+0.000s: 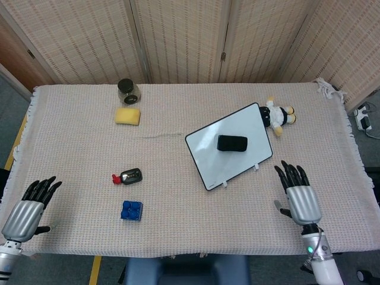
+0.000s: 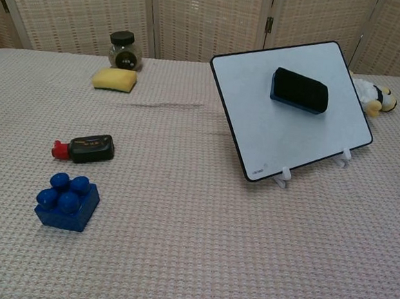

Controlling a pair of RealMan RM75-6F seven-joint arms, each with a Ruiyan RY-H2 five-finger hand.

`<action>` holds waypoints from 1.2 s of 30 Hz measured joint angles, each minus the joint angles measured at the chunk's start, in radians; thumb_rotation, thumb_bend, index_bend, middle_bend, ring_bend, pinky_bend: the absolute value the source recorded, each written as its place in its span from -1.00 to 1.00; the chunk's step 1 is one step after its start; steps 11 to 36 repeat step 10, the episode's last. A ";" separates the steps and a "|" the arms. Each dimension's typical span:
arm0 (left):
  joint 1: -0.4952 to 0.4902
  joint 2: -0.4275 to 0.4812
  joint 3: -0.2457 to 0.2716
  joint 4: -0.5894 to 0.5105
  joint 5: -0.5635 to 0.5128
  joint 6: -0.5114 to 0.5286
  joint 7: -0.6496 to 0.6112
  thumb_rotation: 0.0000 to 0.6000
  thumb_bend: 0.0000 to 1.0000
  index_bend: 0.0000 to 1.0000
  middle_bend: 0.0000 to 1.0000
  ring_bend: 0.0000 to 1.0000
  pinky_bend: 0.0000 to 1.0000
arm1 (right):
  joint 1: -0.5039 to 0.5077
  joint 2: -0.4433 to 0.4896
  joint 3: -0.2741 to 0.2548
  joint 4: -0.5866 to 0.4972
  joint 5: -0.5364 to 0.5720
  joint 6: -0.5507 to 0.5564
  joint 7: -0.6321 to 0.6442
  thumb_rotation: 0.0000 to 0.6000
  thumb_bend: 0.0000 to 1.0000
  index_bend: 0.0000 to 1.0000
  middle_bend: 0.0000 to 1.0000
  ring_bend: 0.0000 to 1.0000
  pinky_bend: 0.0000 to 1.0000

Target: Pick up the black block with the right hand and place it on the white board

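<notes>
- Black, rounded-edged rectangular block (image 1: 232,143) lies on the white board with a thin black frame (image 1: 205,143) in the head view, near the middle of its face and touching it.
- From the same view, the right silver-and-black robot hand (image 1: 297,196) hovers low over the beige woven tablecloth (image 1: 178,196), well apart from the board, fingers spread and holding nothing; the left robot hand (image 1: 27,208) sits by the near-left table edge, fingers likewise apart and empty.
- Judged from this, the placing looks done; the step in hand is to keep the right hand clear of the board, avoiding its small white feet so the tilted panel is not nudged.
- Chest view shows neither hand. The block (image 2: 299,90) looks matte and solid, resting on the upper part of the smooth, sloped board (image 2: 258,119); a slick surface at that tilt could let it slide.
- Also there: a blue studded plastic brick (image 2: 67,201), a yellow sponge (image 2: 114,80), and a small plush toy (image 2: 374,97) behind the board.
</notes>
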 measured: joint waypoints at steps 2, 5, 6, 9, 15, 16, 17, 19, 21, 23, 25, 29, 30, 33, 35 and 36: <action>0.016 0.004 0.006 -0.018 0.004 0.016 0.029 1.00 -0.51 -1.00 -1.00 -1.00 -1.00 | -0.060 0.042 -0.051 0.000 -0.028 0.040 0.013 1.00 -0.41 -1.00 -1.00 -1.00 -1.00; 0.036 0.011 0.015 -0.048 0.005 0.028 0.066 1.00 -0.51 -1.00 -1.00 -1.00 -1.00 | -0.118 0.067 -0.105 0.014 -0.086 0.096 0.007 1.00 -0.41 -1.00 -1.00 -1.00 -1.00; 0.042 0.012 0.018 -0.054 0.006 0.035 0.077 1.00 -0.51 -1.00 -1.00 -1.00 -1.00 | -0.131 0.069 -0.116 0.020 -0.104 0.108 0.004 1.00 -0.41 -1.00 -1.00 -1.00 -1.00; 0.062 0.015 0.028 -0.077 0.022 0.064 0.110 1.00 -0.51 -1.00 -1.00 -1.00 -1.00 | -0.170 0.073 -0.145 0.034 -0.168 0.128 -0.001 1.00 -0.41 -1.00 -1.00 -1.00 -1.00; 0.068 0.015 0.031 -0.082 0.030 0.074 0.118 1.00 -0.51 -1.00 -1.00 -1.00 -1.00 | -0.176 0.075 -0.151 0.037 -0.188 0.134 -0.002 1.00 -0.41 -1.00 -1.00 -1.00 -1.00; 0.068 0.015 0.031 -0.082 0.030 0.074 0.118 1.00 -0.51 -1.00 -1.00 -1.00 -1.00 | -0.176 0.075 -0.151 0.037 -0.188 0.134 -0.002 1.00 -0.41 -1.00 -1.00 -1.00 -1.00; 0.068 0.015 0.031 -0.082 0.030 0.074 0.118 1.00 -0.51 -1.00 -1.00 -1.00 -1.00 | -0.176 0.075 -0.151 0.037 -0.188 0.134 -0.002 1.00 -0.41 -1.00 -1.00 -1.00 -1.00; 0.068 0.015 0.031 -0.082 0.030 0.074 0.118 1.00 -0.51 -1.00 -1.00 -1.00 -1.00 | -0.176 0.075 -0.151 0.037 -0.188 0.134 -0.002 1.00 -0.41 -1.00 -1.00 -1.00 -1.00; 0.068 0.015 0.031 -0.082 0.030 0.074 0.118 1.00 -0.51 -1.00 -1.00 -1.00 -1.00 | -0.176 0.075 -0.151 0.037 -0.188 0.134 -0.002 1.00 -0.41 -1.00 -1.00 -1.00 -1.00; 0.068 0.015 0.031 -0.082 0.030 0.074 0.118 1.00 -0.51 -1.00 -1.00 -1.00 -1.00 | -0.176 0.075 -0.151 0.037 -0.188 0.134 -0.002 1.00 -0.41 -1.00 -1.00 -1.00 -1.00; 0.068 0.015 0.031 -0.082 0.030 0.074 0.118 1.00 -0.51 -1.00 -1.00 -1.00 -1.00 | -0.176 0.075 -0.151 0.037 -0.188 0.134 -0.002 1.00 -0.41 -1.00 -1.00 -1.00 -1.00; 0.068 0.015 0.031 -0.082 0.030 0.074 0.118 1.00 -0.51 -1.00 -1.00 -1.00 -1.00 | -0.176 0.075 -0.151 0.037 -0.188 0.134 -0.002 1.00 -0.41 -1.00 -1.00 -1.00 -1.00; 0.068 0.015 0.031 -0.082 0.030 0.074 0.118 1.00 -0.51 -1.00 -1.00 -1.00 -1.00 | -0.176 0.075 -0.151 0.037 -0.188 0.134 -0.002 1.00 -0.41 -1.00 -1.00 -1.00 -1.00; 0.068 0.015 0.031 -0.082 0.030 0.074 0.118 1.00 -0.51 -1.00 -1.00 -1.00 -1.00 | -0.176 0.075 -0.151 0.037 -0.188 0.134 -0.002 1.00 -0.41 -1.00 -1.00 -1.00 -1.00; 0.068 0.015 0.031 -0.082 0.030 0.074 0.118 1.00 -0.51 -1.00 -1.00 -1.00 -1.00 | -0.176 0.075 -0.151 0.037 -0.188 0.134 -0.002 1.00 -0.41 -1.00 -1.00 -1.00 -1.00; 0.068 0.015 0.031 -0.082 0.030 0.074 0.118 1.00 -0.51 -1.00 -1.00 -1.00 -1.00 | -0.176 0.075 -0.151 0.037 -0.188 0.134 -0.002 1.00 -0.41 -1.00 -1.00 -1.00 -1.00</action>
